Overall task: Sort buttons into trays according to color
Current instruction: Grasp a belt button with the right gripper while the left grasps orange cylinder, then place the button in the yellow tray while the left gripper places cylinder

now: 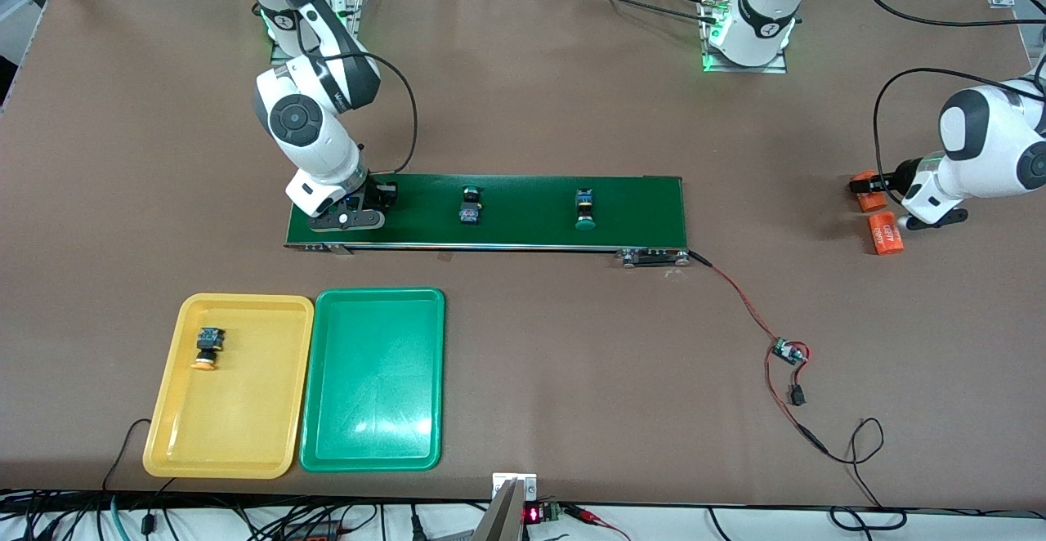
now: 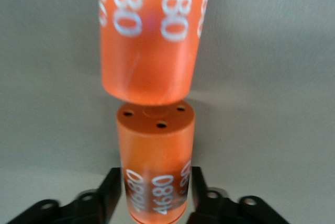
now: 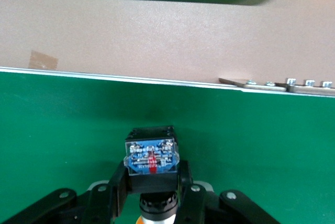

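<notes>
My right gripper (image 1: 372, 202) (image 3: 152, 182) is low over the end of the conveyor belt (image 1: 531, 234) toward the right arm. It is shut on the black body of a yellow-orange capped button (image 3: 152, 158). Two green capped buttons (image 1: 470, 206) (image 1: 584, 210) lie farther along the belt. Another yellow-orange capped button (image 1: 207, 347) lies in the yellow tray (image 1: 245, 443). Beside it, the green tray (image 1: 376, 394) holds nothing. My left gripper (image 1: 866, 188) (image 2: 155, 190) is at the left arm's end of the table, closing on an orange labelled cylinder (image 2: 155, 145).
A second orange cylinder (image 1: 885, 233) (image 2: 149, 41) lies right by the first one. A red and black cable runs from the belt's end to a small circuit board (image 1: 790, 351). The two trays sit side by side nearer the front camera than the belt.
</notes>
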Available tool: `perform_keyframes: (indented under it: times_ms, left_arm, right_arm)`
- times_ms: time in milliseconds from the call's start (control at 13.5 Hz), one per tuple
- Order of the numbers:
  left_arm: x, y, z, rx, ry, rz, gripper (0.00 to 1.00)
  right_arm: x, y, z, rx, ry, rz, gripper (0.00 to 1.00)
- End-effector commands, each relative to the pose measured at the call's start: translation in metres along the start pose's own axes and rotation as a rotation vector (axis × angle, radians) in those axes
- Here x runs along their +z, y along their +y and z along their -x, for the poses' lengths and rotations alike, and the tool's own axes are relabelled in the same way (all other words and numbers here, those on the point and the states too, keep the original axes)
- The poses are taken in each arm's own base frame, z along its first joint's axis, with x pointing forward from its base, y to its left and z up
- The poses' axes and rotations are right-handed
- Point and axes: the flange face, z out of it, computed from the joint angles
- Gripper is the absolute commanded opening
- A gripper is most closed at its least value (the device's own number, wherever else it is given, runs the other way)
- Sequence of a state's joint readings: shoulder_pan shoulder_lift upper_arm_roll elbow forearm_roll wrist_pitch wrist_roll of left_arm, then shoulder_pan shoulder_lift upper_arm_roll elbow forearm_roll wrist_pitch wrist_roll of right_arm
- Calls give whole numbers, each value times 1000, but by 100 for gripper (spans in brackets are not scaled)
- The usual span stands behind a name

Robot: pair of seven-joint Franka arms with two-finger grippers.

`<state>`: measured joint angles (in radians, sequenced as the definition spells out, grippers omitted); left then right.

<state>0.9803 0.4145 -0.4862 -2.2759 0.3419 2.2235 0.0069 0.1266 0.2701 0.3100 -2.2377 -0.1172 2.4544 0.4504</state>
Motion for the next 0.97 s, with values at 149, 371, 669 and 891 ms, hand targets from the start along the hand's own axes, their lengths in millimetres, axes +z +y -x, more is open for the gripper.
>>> perform_keyframes:
  times_ms: [149, 371, 669, 891]
  left_arm:
    - [-19, 5, 5, 30, -7, -45, 0]
    - [-89, 82, -10, 167, 93, -127, 0]
    - [-144, 222, -1, 472, 199, -252, 0]
    - [-145, 324, 29, 697, 212, -268, 0]
  right_arm:
    - [-29, 21, -28, -8, 60, -8, 11]
    - [-84, 49, -76, -22, 78, -3, 12]
    - [-118, 100, -140, -52, 64, -25, 12]
    - [-106, 138, -175, -74, 70, -51, 12]
